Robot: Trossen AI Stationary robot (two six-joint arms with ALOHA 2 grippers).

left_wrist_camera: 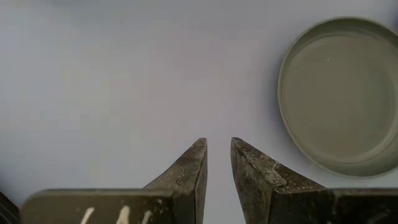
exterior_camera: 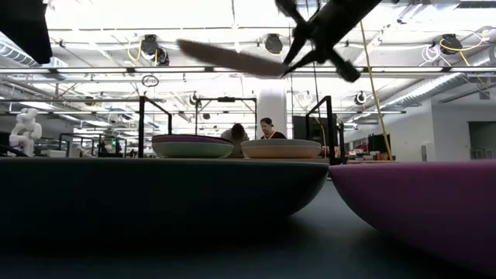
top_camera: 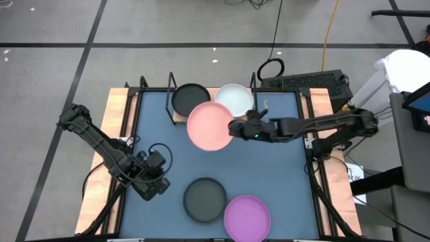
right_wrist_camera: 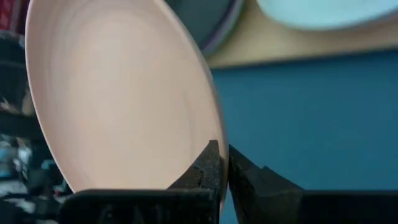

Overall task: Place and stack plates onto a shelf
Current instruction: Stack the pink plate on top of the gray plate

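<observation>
The pink plate (top_camera: 211,126) is hanging in the air just in front of the shelf (top_camera: 179,118), partly overlapping the dark grey stack (top_camera: 190,99) from above. The right gripper (top_camera: 236,128) is pinching it by the rim, jaws pressed tight on the edge, probably so the plate stays flat enough to slide onto a pile. The whitish plate (top_camera: 234,98) is sitting on the shelf beside the grey one. Out on the blue mat (top_camera: 282,175), a dark grey plate (top_camera: 205,199) and a purple plate (top_camera: 246,216) are waiting near the front of the worktop. The left gripper (top_camera: 154,185) is idling by them, jaws slightly parted, holding nothing.
</observation>
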